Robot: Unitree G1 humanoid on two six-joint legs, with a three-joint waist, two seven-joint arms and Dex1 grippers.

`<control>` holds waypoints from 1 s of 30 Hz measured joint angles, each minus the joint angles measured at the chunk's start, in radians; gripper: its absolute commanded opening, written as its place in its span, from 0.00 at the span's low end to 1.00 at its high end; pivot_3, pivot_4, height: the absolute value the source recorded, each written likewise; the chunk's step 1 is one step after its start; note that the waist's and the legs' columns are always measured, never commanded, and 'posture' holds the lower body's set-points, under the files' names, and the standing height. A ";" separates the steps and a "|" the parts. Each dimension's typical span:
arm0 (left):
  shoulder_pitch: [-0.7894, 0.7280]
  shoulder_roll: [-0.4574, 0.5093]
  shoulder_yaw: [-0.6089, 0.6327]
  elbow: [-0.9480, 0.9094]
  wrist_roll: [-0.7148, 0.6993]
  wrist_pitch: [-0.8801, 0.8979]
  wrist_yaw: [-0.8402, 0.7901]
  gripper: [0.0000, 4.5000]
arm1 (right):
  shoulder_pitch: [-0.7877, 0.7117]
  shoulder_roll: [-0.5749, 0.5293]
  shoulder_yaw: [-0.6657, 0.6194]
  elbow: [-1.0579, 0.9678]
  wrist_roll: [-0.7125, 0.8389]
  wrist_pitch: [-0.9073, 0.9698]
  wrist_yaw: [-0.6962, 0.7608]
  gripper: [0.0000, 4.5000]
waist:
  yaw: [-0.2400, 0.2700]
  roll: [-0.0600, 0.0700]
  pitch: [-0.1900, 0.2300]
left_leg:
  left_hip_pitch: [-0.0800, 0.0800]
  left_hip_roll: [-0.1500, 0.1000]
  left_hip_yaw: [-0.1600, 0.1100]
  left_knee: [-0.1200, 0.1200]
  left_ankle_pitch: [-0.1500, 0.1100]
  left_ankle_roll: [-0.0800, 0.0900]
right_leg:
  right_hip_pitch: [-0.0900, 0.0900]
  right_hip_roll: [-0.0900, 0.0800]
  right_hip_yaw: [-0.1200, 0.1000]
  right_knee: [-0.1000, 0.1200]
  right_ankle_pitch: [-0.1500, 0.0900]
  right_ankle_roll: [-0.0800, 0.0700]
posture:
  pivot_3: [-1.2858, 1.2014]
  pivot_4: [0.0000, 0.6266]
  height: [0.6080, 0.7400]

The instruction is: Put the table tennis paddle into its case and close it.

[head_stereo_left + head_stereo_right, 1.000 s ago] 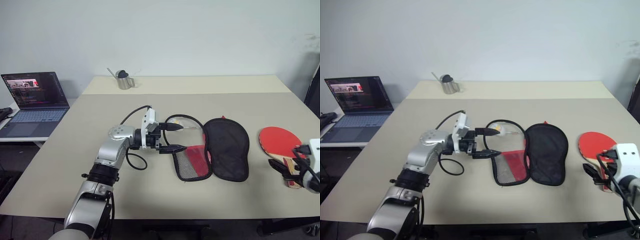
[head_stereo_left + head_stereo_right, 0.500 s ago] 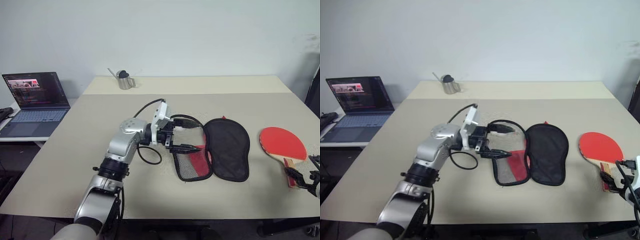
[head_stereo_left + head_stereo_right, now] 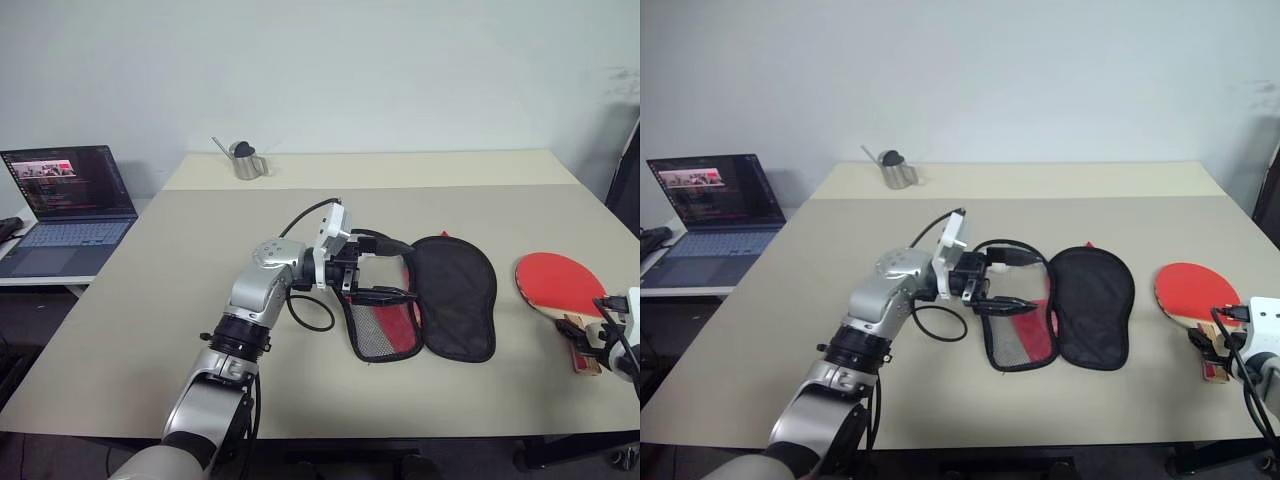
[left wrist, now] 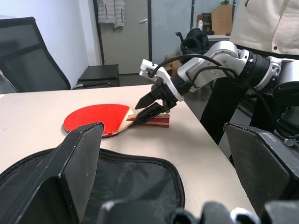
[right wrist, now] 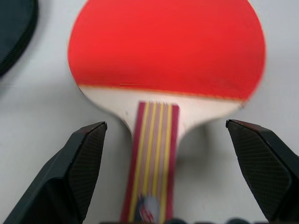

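The table tennis paddle (image 3: 560,283) lies flat at the table's right side, red face up, with its striped handle (image 5: 152,154) pointing to the near edge. My right gripper (image 3: 583,345) is open, and its two fingers (image 5: 84,163) stand on either side of the handle with gaps to it. The case (image 3: 455,297) lies unzipped in the middle of the table, black lining up on the right half, red fabric and the mesh pocket (image 3: 378,328) on the left half. My left gripper (image 3: 405,270) hovers open over that left half, pointing right, with nothing in it.
A small metal watering can (image 3: 244,160) stands at the back left of the table (image 3: 150,300). A laptop (image 3: 65,205) sits on a lower side table to the left. In the left wrist view a person (image 4: 266,23) stands past the table's right edge, beside my right arm.
My left gripper has moved right and slightly up, over the case's left half. My right gripper dipped toward the table's near edge and now straddles the paddle's handle. Paddle and case lie unmoved.
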 measured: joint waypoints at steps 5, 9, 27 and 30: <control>0.000 0.003 0.000 0.003 0.001 -0.003 0.002 1.00 | -0.025 -0.003 0.042 0.048 -0.034 -0.017 -0.024 1.00 | -0.001 0.000 0.000 | 0.000 0.000 0.000 0.000 0.000 0.000 | 0.000 0.000 0.000 0.000 0.000 0.000 | 0.52 0.24 1.00; 0.000 0.011 0.000 0.003 0.002 -0.005 0.003 1.00 | -0.028 -0.003 0.048 0.049 -0.044 -0.020 -0.030 1.00 | -0.001 0.000 0.000 | 0.001 0.000 0.000 0.001 0.000 0.000 | 0.001 0.000 0.000 0.000 0.000 0.000 | 0.52 0.24 1.00; -0.019 0.089 0.043 0.091 0.015 -0.041 0.054 1.00 | -0.075 0.045 0.015 0.050 -0.033 0.024 -0.115 0.25 | 0.002 -0.001 0.000 | 0.002 -0.001 0.000 0.002 0.000 0.000 | 0.004 0.000 0.001 0.000 0.000 0.001 | 0.52 0.24 1.00; -0.024 0.115 0.065 0.114 0.021 -0.055 0.070 1.00 | -0.076 0.047 -0.014 -0.016 -0.020 0.069 -0.143 0.25 | -0.001 0.000 0.000 | 0.000 0.000 0.000 0.000 0.000 0.000 | 0.000 0.000 0.001 0.000 0.001 0.001 | 0.52 0.24 1.00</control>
